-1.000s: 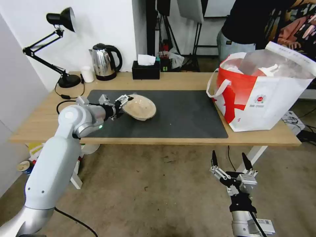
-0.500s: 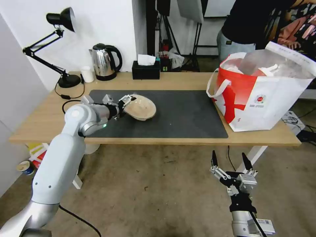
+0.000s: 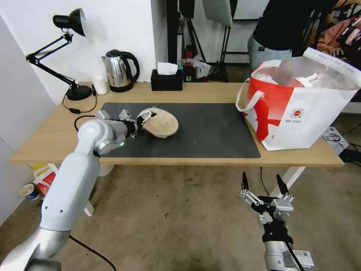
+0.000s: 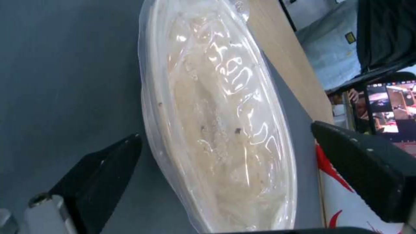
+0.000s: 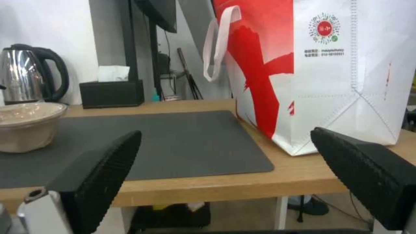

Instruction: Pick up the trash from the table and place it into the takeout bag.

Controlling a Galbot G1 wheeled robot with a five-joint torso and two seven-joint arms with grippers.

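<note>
One shallow beige paper bowl (image 3: 161,122), film-covered, sits between spread left jaws.

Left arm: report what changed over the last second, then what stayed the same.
The left arm reached farther over the table, bringing the left gripper up to the near rim of the beige shallow paper bowl; its open fingers now straddle that rim, nothing gripped yet. The bowl, the takeout bag and the right gripper, open below the table edge, stayed put.
</note>
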